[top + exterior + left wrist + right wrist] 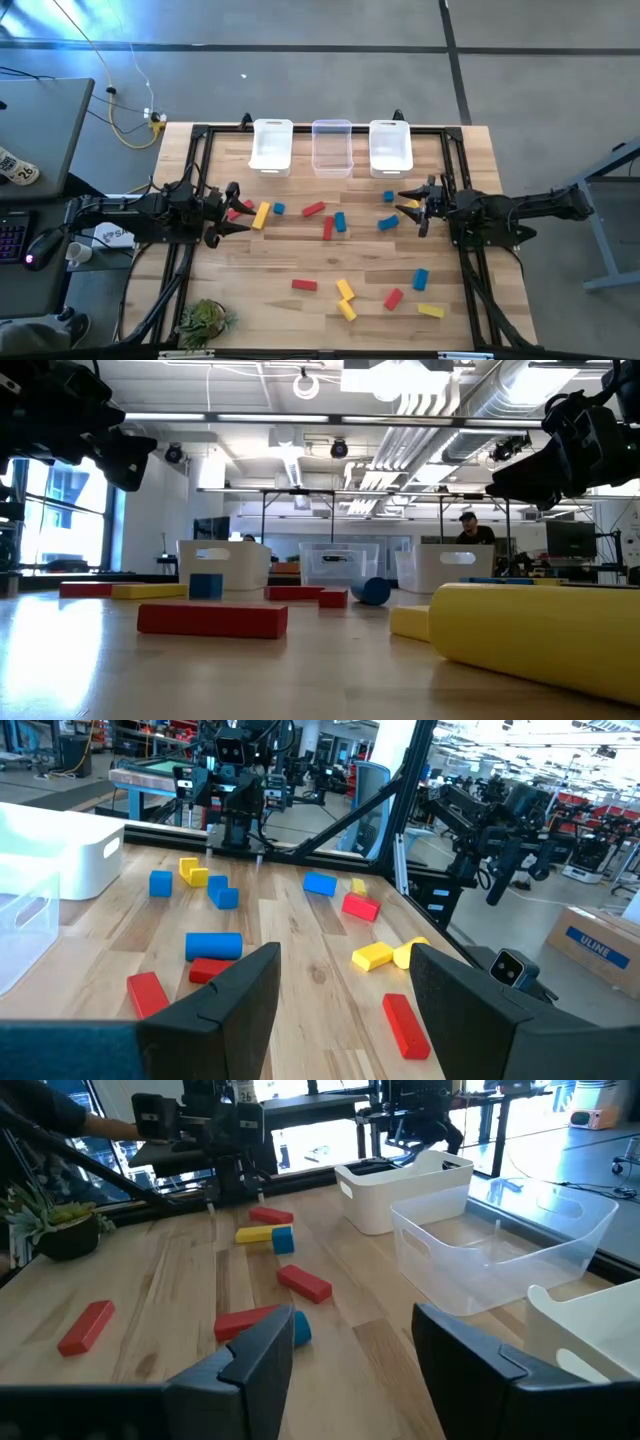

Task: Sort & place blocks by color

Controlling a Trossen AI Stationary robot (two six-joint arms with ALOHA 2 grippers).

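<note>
Blocks [327, 228] of red, yellow and blue lie scattered across the table [260, 270], none in the three bins [331, 147] along its far edge. Left gripper [236, 208] near the left edge and right gripper [409, 199] near the right edge both hang half open, holding and touching nothing

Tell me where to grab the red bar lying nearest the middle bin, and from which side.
Take the red bar across its narrow width at mid-length, coming straight down from above. It lies flat and slightly angled, with bare table around it, so the fingers should fit either long side.

Blocks [327, 228] scattered across table [300, 260]
</note>
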